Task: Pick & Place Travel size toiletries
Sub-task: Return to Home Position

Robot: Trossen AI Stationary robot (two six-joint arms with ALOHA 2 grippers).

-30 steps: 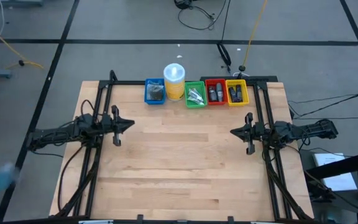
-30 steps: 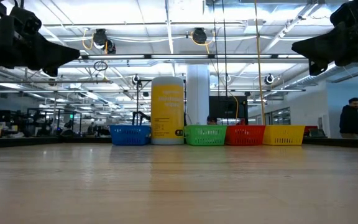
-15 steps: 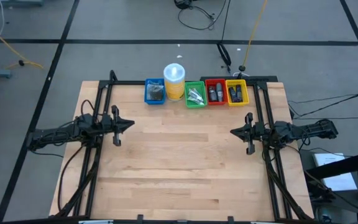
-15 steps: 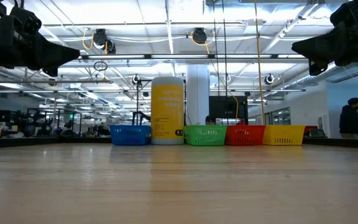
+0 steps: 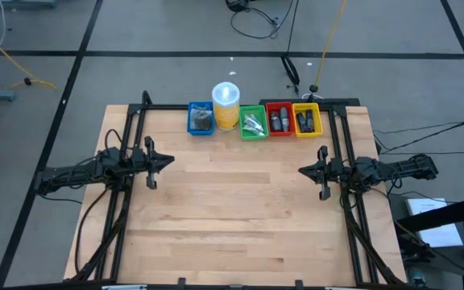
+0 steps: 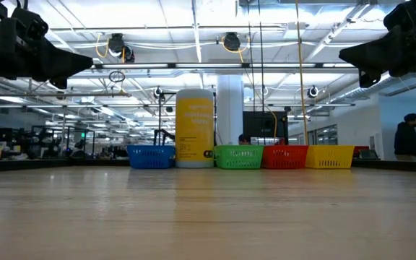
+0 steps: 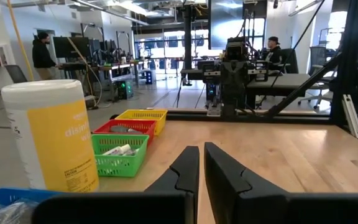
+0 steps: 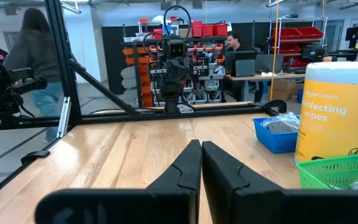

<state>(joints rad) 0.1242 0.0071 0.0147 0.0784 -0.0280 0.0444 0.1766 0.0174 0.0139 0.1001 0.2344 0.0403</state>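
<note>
Toiletries [image 5: 253,123] lie in the bins [image 5: 200,132] along the table [image 5: 232,209]'s far edge. Left gripper [image 5: 166,160] and right gripper [image 5: 304,170] hover at mid-table, well apart from them, fingers together, apparently empty; neither looks nearer.

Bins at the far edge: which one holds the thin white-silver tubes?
The green bin, between the yellow canister and the red bin, holds the tubes. The blue bin holds wrapped grey discs; red and the yellow bin hold dark containers.
</note>
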